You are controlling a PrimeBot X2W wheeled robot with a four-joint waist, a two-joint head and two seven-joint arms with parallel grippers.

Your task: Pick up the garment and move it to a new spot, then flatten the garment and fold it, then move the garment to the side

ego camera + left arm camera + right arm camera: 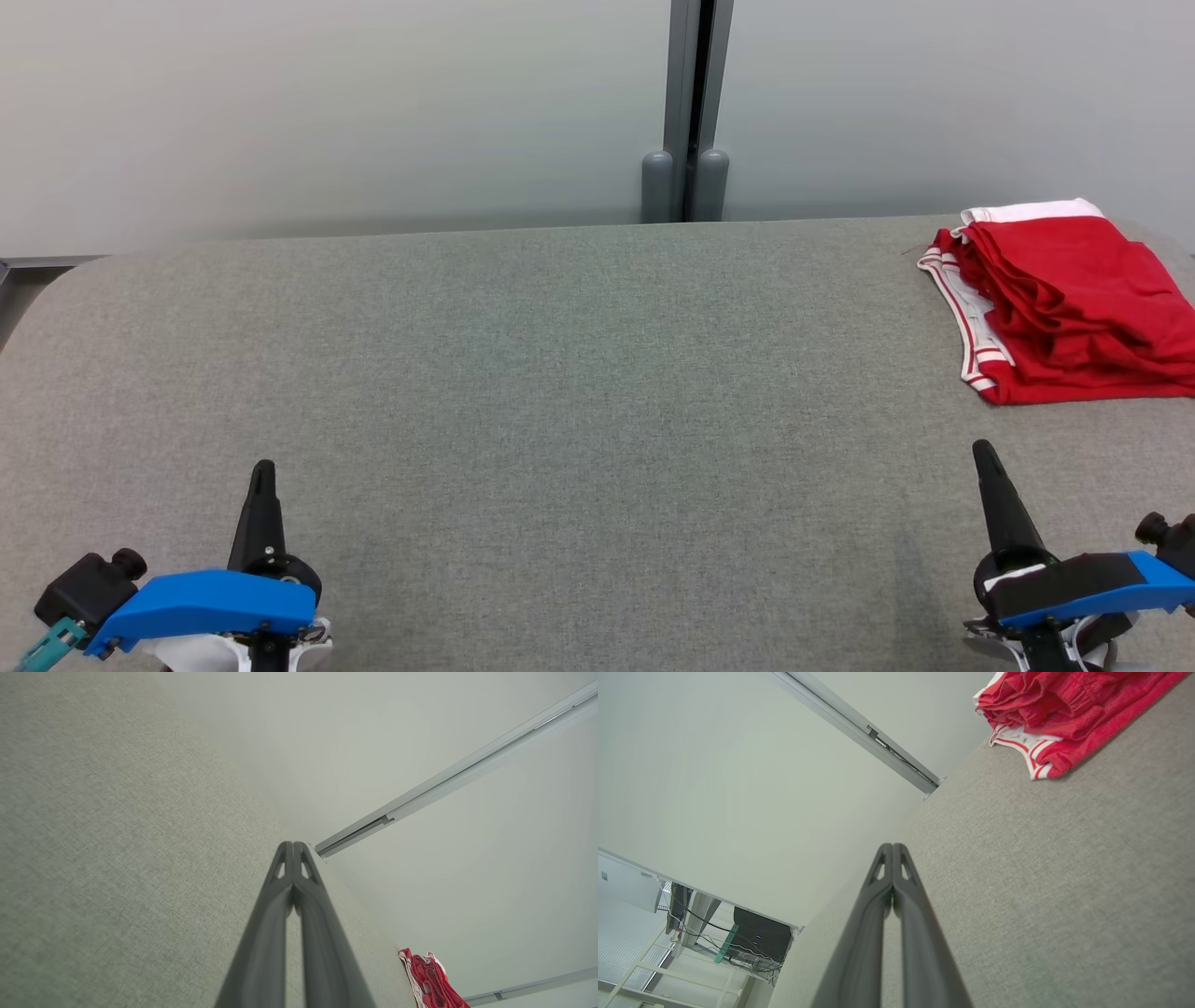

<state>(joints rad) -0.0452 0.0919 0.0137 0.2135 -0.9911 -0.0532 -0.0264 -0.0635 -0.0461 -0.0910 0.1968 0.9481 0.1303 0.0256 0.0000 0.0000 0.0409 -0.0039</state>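
I have a wide grey fabric-covered table (579, 373) in front of me, running from the near edge to a pale wall (327, 112) at the far side. A grey vertical post (686, 103) splits the wall just right of centre and meets the table's far edge.

The red shorts (1074, 299) lie folded at the far right of the table, a layered stack with a white waistband on the far side and white-and-red striped trim along the left edge. The stack's right side runs out of my head view.

The left gripper (262, 476) sits at the near left above bare cloth, its two dark fingers pressed together with nothing between them. The right gripper (983, 455) sits at the near right, fingers likewise pressed together and empty, on the near side of the shorts and apart from them.
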